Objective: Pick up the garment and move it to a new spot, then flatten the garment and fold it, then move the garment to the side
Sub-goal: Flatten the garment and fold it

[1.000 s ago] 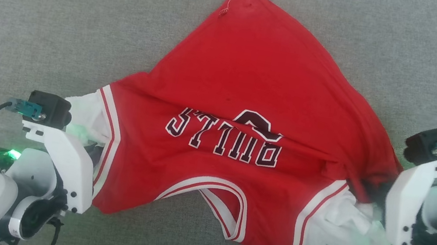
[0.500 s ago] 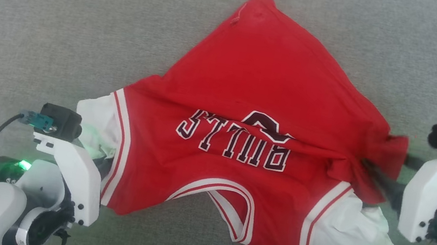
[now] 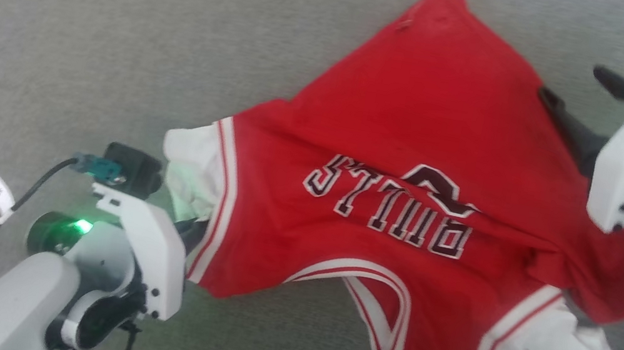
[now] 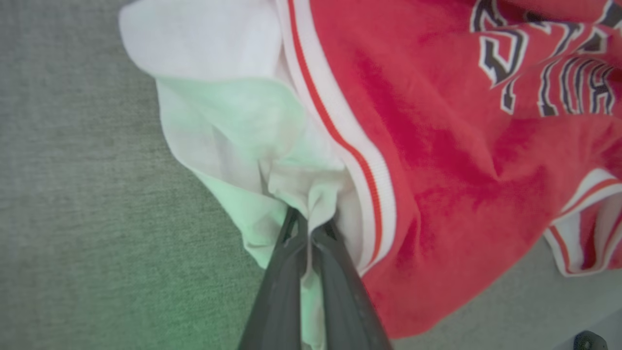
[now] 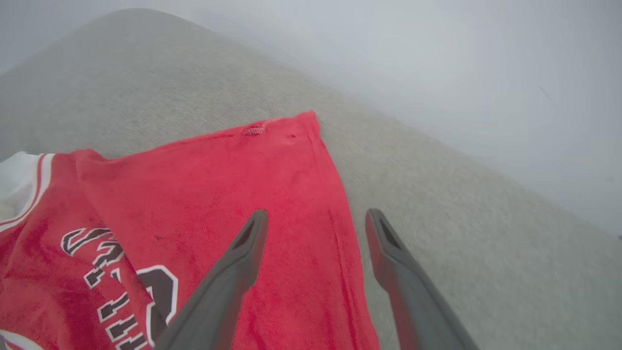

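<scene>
Left hand (image 4: 311, 224) pinching white sleeve (image 4: 228, 121) of garment (image 3: 417, 154), anchoring corner for flattening. Right hand (image 5: 317, 216) wide, empty, hovering over red side edge, probably seeking grip there.

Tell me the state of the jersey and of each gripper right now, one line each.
garment: wrinkled, not folded, lettering side up on the grey surface.
left gripper: shut on the garment's white sleeve.
right gripper: open, holding nothing, over the garment's edge.
</scene>
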### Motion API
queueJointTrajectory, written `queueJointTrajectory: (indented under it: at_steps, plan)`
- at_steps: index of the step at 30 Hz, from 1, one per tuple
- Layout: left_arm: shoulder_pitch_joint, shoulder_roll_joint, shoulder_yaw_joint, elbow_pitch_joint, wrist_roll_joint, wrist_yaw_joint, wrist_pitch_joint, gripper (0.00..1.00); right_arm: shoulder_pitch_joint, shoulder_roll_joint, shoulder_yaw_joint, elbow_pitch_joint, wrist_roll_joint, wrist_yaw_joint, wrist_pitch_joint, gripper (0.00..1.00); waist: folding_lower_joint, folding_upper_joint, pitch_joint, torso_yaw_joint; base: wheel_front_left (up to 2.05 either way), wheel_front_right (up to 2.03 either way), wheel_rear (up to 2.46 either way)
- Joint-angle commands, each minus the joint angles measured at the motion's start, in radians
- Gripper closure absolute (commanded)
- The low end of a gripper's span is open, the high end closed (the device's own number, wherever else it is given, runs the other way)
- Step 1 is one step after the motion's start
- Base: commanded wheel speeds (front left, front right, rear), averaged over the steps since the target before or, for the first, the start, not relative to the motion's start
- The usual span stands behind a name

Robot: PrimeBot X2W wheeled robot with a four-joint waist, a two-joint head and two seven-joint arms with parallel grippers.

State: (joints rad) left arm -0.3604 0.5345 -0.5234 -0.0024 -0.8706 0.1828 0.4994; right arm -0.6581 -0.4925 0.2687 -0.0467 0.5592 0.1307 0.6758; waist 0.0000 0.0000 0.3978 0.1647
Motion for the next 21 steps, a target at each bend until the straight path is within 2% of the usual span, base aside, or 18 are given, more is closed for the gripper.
queueJointTrajectory:
  at_steps: [1, 13, 21]
  plan:
    - [-0.025, -0.021, -0.018, 0.018, 0.008, -0.015, -0.004, 1.00, -0.077, -0.008, 0.042, 0.071, 0.001, 0.000, -0.018, 0.00, 0.0000, 0.0000, 0.029, 0.054, 0.00, 0.00, 0.00]
    - [-0.117, -0.130, -0.075, 0.125, 0.006, -0.087, -0.036, 1.00, -0.400, -0.071, 0.317, 0.446, 0.045, 0.000, -0.037, 0.00, 0.0000, 0.0000, 0.109, 0.216, 0.00, 0.00, 0.00]
    - [-0.157, -0.191, -0.107, 0.220, 0.008, -0.133, -0.064, 1.00, -0.542, -0.111, 0.502, 0.665, 0.091, 0.000, -0.010, 0.00, 0.0000, 0.0000, 0.161, 0.300, 0.00, 0.00, 0.00]
